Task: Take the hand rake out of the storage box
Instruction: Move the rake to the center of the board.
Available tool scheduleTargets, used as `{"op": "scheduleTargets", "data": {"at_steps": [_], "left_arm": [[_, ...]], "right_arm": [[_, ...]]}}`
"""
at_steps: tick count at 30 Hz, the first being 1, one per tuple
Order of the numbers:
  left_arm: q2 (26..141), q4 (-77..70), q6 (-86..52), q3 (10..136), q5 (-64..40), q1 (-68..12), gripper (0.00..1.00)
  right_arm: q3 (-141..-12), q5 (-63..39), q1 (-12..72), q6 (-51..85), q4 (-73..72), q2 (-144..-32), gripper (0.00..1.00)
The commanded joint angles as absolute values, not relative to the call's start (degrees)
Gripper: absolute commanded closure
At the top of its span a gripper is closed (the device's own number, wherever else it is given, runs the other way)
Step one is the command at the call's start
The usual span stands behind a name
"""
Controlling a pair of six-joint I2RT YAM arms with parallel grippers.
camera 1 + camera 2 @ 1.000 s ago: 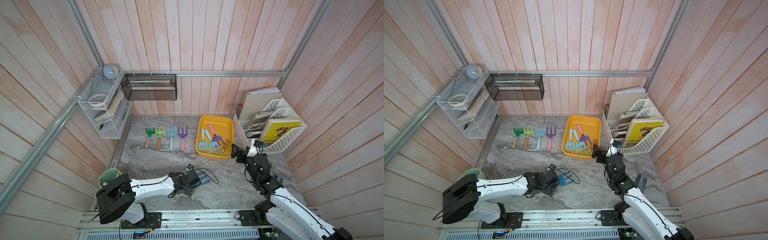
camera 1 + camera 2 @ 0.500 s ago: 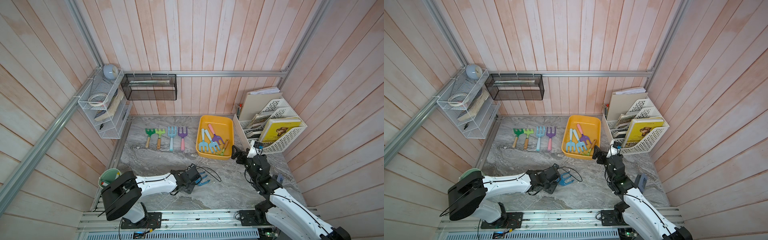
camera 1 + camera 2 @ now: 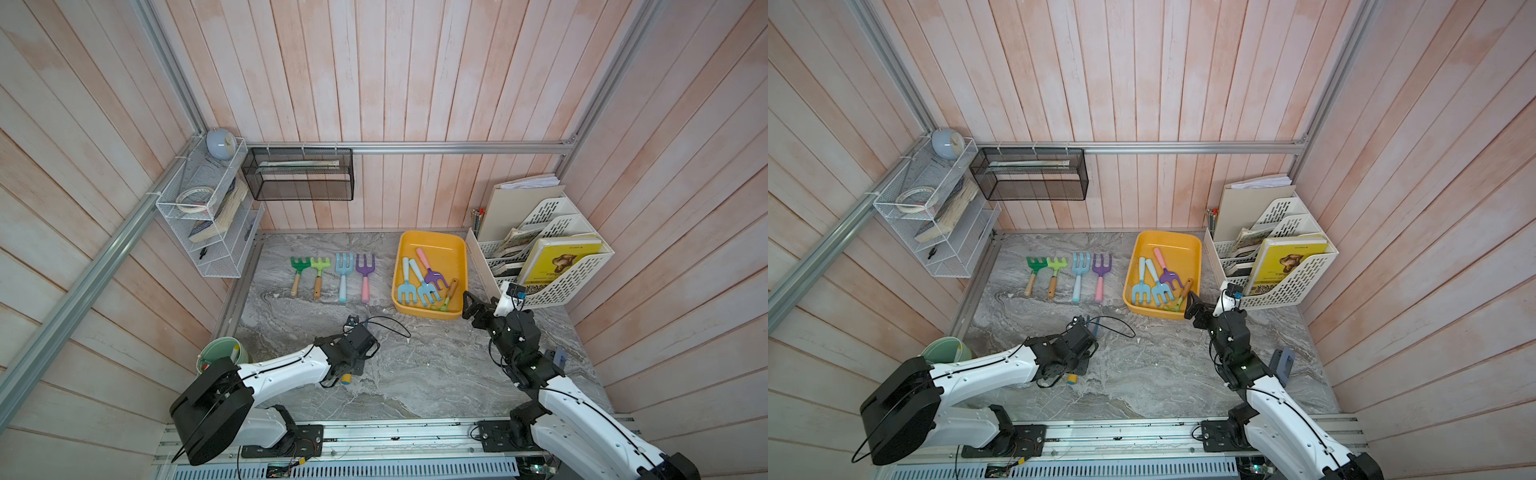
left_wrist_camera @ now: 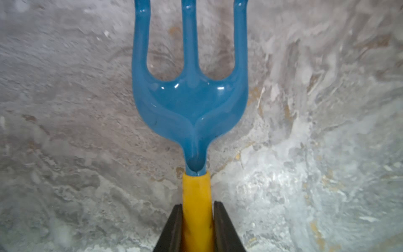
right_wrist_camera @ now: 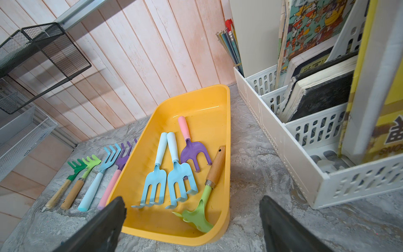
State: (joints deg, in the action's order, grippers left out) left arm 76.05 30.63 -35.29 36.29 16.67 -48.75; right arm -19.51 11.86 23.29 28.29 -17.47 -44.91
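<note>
Four hand rakes [image 3: 424,287] in the storage box [image 3: 446,249], four on the counter [image 3: 436,365]; left jaws clamp a blue rake [image 4: 189,104], right jaws wide.

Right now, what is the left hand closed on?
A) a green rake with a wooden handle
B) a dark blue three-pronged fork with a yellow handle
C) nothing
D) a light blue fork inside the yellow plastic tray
B: the left wrist view shows the left hand clamped on the yellow handle of the dark blue three-pronged metal fork, over the grey marbled tabletop.
</note>
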Motion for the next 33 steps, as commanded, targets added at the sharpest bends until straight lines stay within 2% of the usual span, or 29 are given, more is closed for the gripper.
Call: {"op": "scheduleTargets", "data": {"at_steps": [1, 4, 7, 11, 15, 18, 22, 26, 29, 33], "left_arm": [[75.95, 31.65, -38.27, 36.5, 22.38, -47.88, 0.82], [75.1, 34.77, -38.89, 37.4, 23.84, -44.4, 0.82], [72.22, 34.41, -37.37, 36.02, 20.01, -40.15, 0.81], [72.63, 34.99, -38.91, 35.55, 19.54, -40.08, 0.78], [77.51, 38.08, -41.25, 36.85, 17.5, -40.14, 0.73], [79.69, 41.5, -44.43, 37.46, 17.96, -41.87, 0.73], [79.93, 42.24, -46.38, 36.49, 17.93, -42.01, 0.64], [79.31, 41.67, -46.3, 36.23, 18.25, -42.01, 0.38], [78.25, 41.71, -46.36, 36.37, 19.08, -42.01, 0.35], [75.31, 42.21, -46.7, 36.51, 19.94, -42.01, 0.35]], "right_arm": [[-18.98, 10.82, 22.85, 28.3, -18.77, -44.83, 0.02], [-18.9, 10.75, 22.76, 28.3, -18.89, -44.74, 0.02], [-18.98, 10.85, 22.77, 28.13, -18.76, -44.63, 0.02], [-18.62, 11.14, 22.62, 27.97, -19.11, -44.46, 0.02], [-18.54, 10.99, 22.46, 27.86, -19.33, -44.55, 0.02], [-18.39, 11.0, 22.27, 27.84, -19.48, -44.53, 0.02], [-18.19, 10.59, 22.27, 27.88, -19.96, -44.89, 0.02], [-18.28, 10.17, 22.15, 28.04, -19.96, -44.82, 0.02], [-18.28, 9.85, 22.15, 28.08, -19.86, -44.74, 0.02], [-18.19, 9.69, 22.14, 28.12, -19.97, -44.74, 0.02]]}}
